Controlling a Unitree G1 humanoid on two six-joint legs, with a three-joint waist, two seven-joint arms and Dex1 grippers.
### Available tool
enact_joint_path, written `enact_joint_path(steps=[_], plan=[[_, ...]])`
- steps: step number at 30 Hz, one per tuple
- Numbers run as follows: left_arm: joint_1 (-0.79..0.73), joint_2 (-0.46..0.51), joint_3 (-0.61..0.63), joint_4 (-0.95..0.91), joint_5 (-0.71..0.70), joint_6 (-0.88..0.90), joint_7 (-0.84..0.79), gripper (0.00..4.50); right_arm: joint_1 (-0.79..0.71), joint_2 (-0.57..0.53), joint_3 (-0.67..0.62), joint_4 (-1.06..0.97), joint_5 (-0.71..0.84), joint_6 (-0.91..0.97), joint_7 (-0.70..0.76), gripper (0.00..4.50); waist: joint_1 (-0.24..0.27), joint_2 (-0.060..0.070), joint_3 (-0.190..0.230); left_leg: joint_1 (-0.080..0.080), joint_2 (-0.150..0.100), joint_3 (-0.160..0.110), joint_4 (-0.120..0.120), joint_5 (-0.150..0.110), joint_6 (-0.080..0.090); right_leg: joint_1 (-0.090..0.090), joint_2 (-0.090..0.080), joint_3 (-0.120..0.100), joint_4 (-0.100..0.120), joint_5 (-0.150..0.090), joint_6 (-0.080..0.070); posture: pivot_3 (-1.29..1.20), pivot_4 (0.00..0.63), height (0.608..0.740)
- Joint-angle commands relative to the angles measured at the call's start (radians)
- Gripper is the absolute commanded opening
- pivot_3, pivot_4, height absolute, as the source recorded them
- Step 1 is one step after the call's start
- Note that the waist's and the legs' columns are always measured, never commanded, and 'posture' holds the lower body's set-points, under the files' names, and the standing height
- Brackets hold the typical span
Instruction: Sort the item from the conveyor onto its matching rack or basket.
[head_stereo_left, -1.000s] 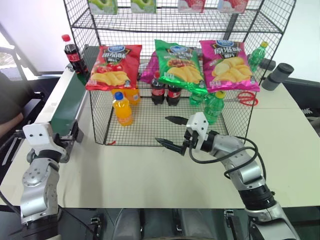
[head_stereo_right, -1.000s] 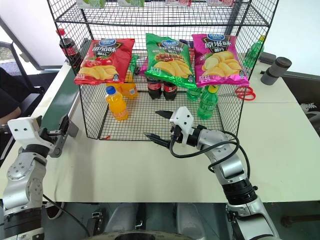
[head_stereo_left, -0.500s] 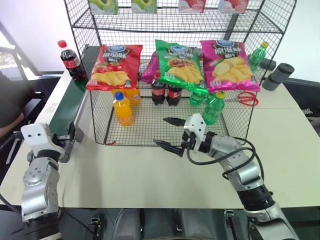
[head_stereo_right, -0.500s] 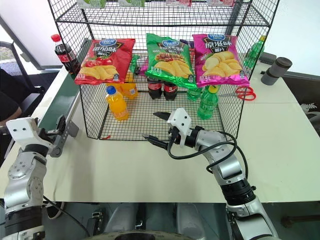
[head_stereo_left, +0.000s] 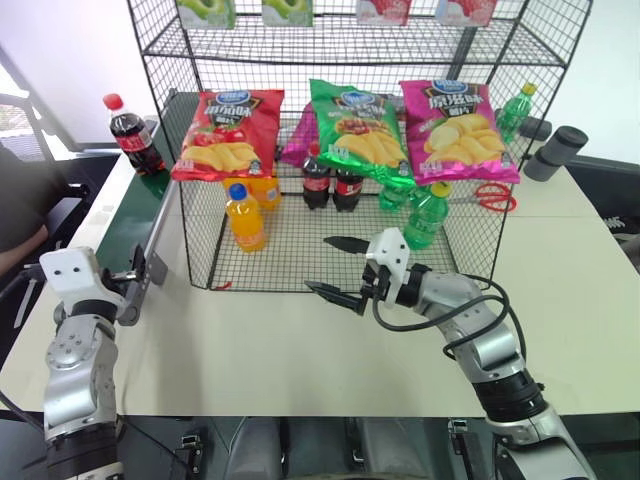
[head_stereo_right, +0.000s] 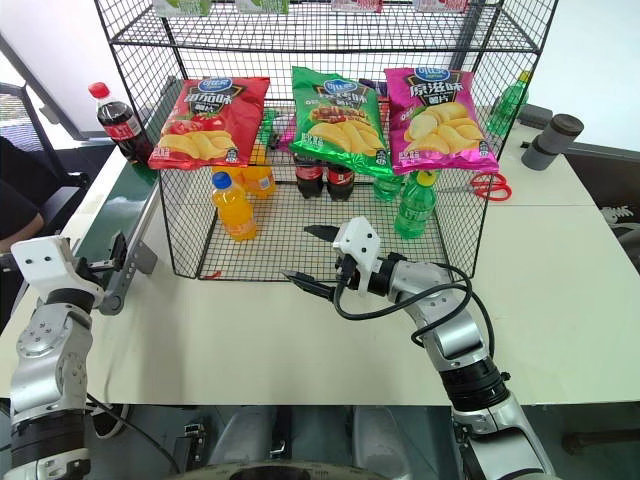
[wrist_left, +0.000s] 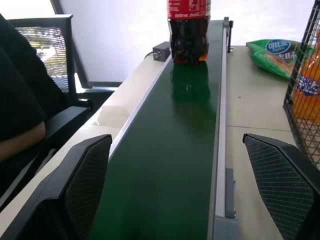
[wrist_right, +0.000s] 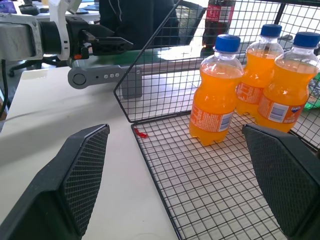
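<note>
A pale tabletop (head_stereo_left: 300, 370) is carrying everything here, and the black wire rack (head_stereo_left: 350, 60) standing on it is serving as the landmark. The conveyor (head_stereo_left: 135, 215) is running along the rack's left side, and the cola bottle (head_stereo_left: 126, 134) is standing upright on the green belt, level with the rack's back left corner and well apart from both arms. Nothing is gripping it, so the sorting is sitting at its very start: the pick, the carry and the placing are all waiting to be done.

The left gripper (head_stereo_left: 135, 281) is hovering at the near end of the conveyor, off the rack's front left corner, its fingers spread wide and pointing up the belt at the bottle (the wrist camera is showing the bottle (wrist_left: 188, 31) straight ahead between the two pads, with a long run of belt in between). The right gripper (head_stereo_left: 337, 268) is hanging at the rack's open front, jaws also gaping and empty, aimed toward the orange-drink bottles (wrist_right: 215, 90) on the bottom grid.

Two cola bottles (head_stereo_left: 331, 180) are already standing on the rack floor behind the green crisp bag (head_stereo_left: 358, 130), which looks like the matching spot. A seated person's sleeve (wrist_left: 20, 115) is showing beyond the conveyor, on the side away from the rack.
</note>
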Motion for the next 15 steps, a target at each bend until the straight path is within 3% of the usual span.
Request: enact_joint_path(steps=[1,15], plan=[[0.002,0.015,0.036,-0.006,-0.011,-0.029,-0.014,4.50,0.001,0.007,-0.002,-0.034,0.009,-0.014,0.004,4.42,0.000,0.000,0.000,0.000,0.000,0.000,0.000,0.000,0.000,0.000,0.000,0.000,0.000,0.000,0.000,0.00,0.150,0.734],[-0.001,0.020,0.038,0.013,-0.007,-0.044,-0.031,4.50,-0.001,0.002,-0.011,-0.030,0.010,-0.017,0.009,4.42,0.000,0.000,0.000,0.000,0.000,0.000,0.000,0.000,0.000,0.000,-0.001,0.000,0.000,0.000,0.000,0.00,0.150,0.734]])
